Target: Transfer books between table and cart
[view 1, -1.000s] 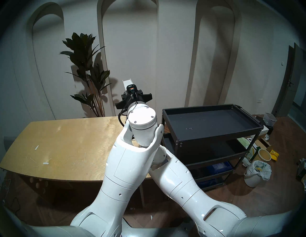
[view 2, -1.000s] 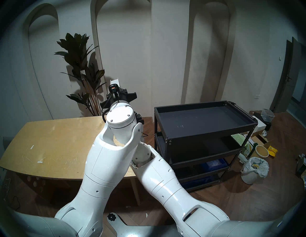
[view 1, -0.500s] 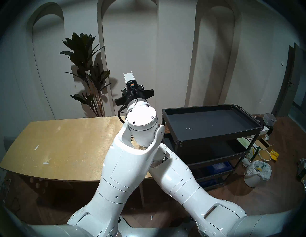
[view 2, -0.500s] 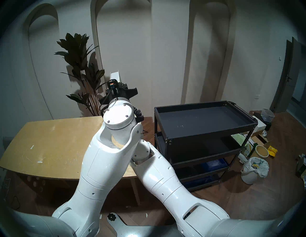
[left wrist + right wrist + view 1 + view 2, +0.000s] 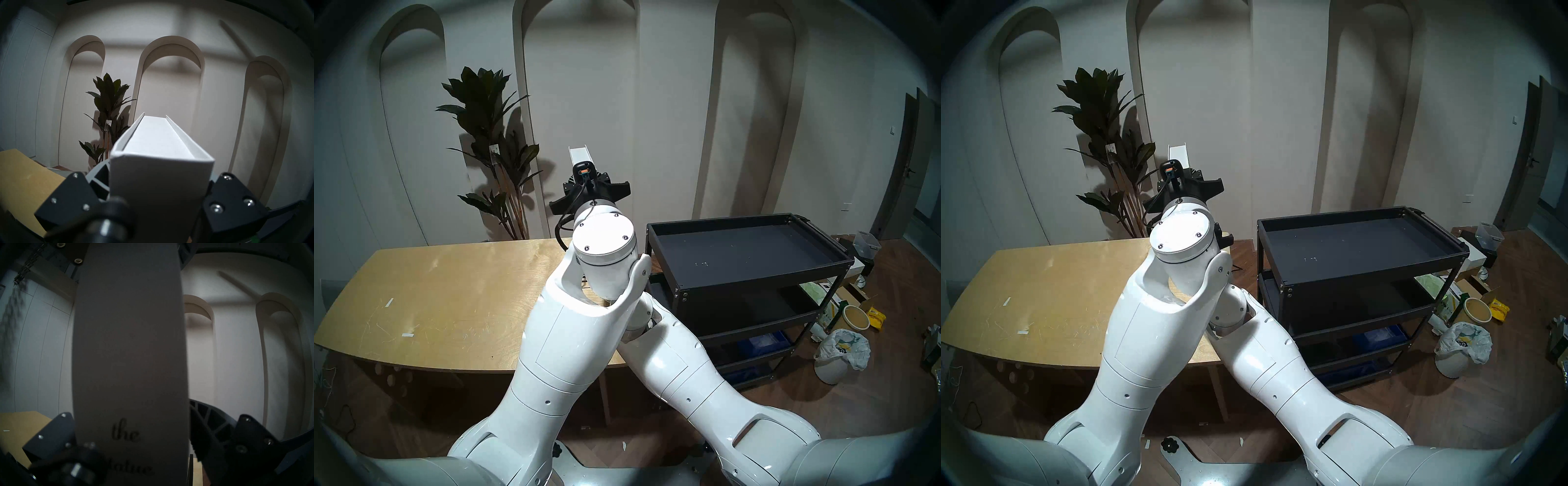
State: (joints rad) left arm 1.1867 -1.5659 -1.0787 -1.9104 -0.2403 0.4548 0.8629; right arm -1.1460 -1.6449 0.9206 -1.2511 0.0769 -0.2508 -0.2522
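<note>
White book (image 5: 161, 169) upright, both fingers clamping (over table (image 5: 449, 288))

Both white, jointed robot arms are crossing above the light plywood table (image 5: 449, 288), the black left gripper (image 5: 159, 195) clamping the upright white hardcover book (image 5: 161, 169) and the black right gripper open around it.

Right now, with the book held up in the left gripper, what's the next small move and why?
Probably close the right gripper on the book, then open the left to hand it over. Only the left gripper appears clamped on it, it hangs clear above the table, and the cart's top tray looks bare.
</note>
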